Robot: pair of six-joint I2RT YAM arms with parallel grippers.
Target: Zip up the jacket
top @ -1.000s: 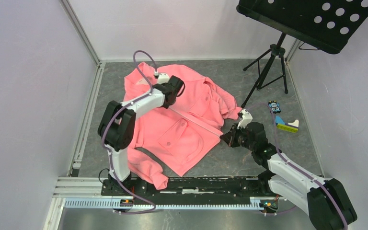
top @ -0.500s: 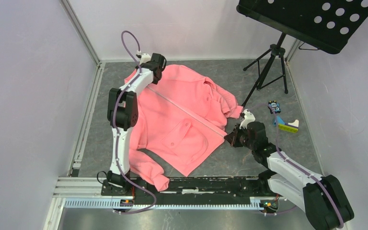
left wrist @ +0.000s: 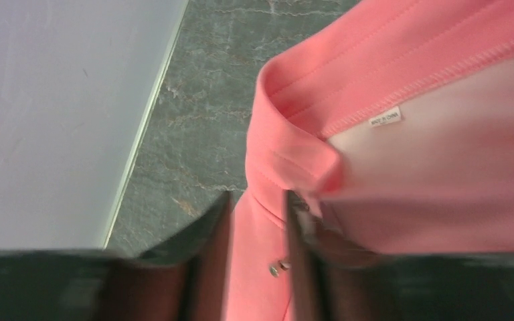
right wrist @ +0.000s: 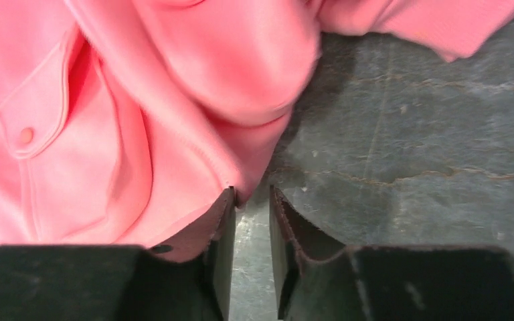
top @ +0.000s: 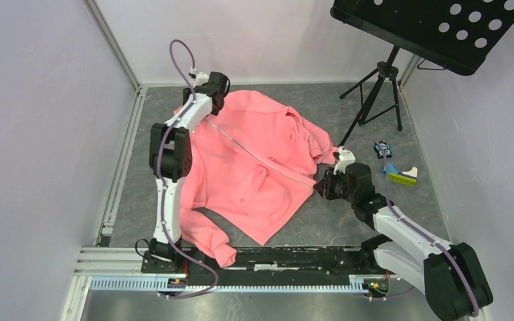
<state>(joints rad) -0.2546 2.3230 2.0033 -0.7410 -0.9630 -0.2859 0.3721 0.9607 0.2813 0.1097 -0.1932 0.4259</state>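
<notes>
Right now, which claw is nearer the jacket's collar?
Left. The left claw is right at the collar; the right claw is far off at the hem.

A black perforated music stand (top: 435, 30) on a tripod (top: 375, 93) stands at the far right of the grey marbled surface (top: 348, 231), with a small blue-and-black toy (top: 383, 149) and a yellow-and-blue block (top: 400, 176) lying close together near the right wall (top: 482, 167).

Music stand (top: 435, 27) runs off the top edge. Coloured bits (top: 393, 167) near its tripod: too small to identify.
</notes>
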